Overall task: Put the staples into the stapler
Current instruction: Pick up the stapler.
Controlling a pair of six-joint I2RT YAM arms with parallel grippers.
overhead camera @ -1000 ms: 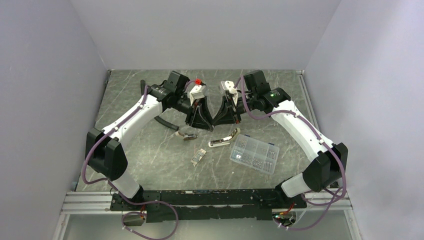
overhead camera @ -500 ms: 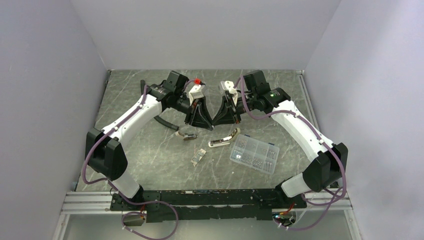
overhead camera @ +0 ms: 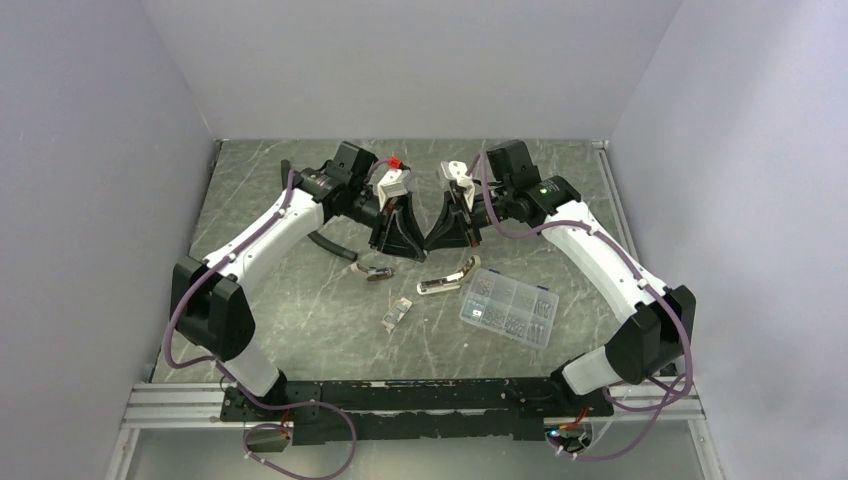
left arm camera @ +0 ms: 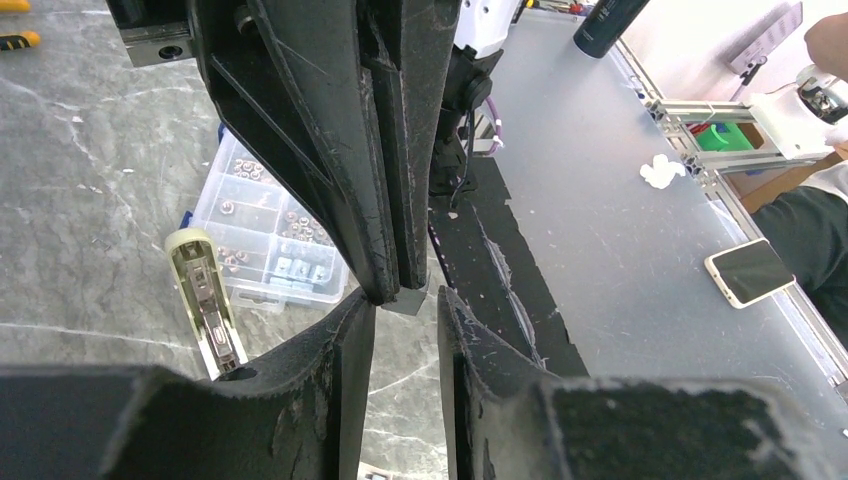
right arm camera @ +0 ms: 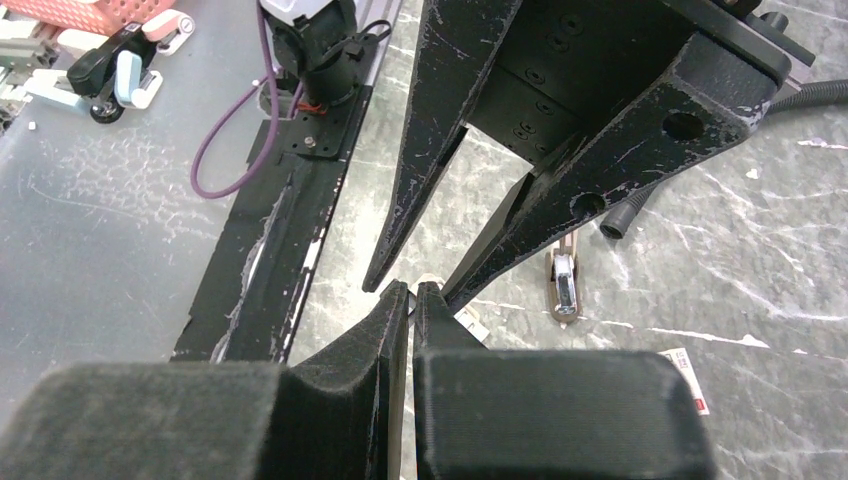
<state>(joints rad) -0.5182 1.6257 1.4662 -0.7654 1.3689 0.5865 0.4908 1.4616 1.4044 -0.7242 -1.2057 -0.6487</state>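
You have one stapler, lying on the table just base-side of your two grippers. Your left gripper is narrowly parted; your right gripper is pinched closed.

You see a grey-green table veined with pale marble streaks, a cream-white stapler with silver metal parts, a clear box, and white arms with black joints and purple cables.

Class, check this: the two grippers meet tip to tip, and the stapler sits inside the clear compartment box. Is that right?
No: the stapler lies on the table beside the clear compartment box, not inside it. The top external view shows this; the rest holds.
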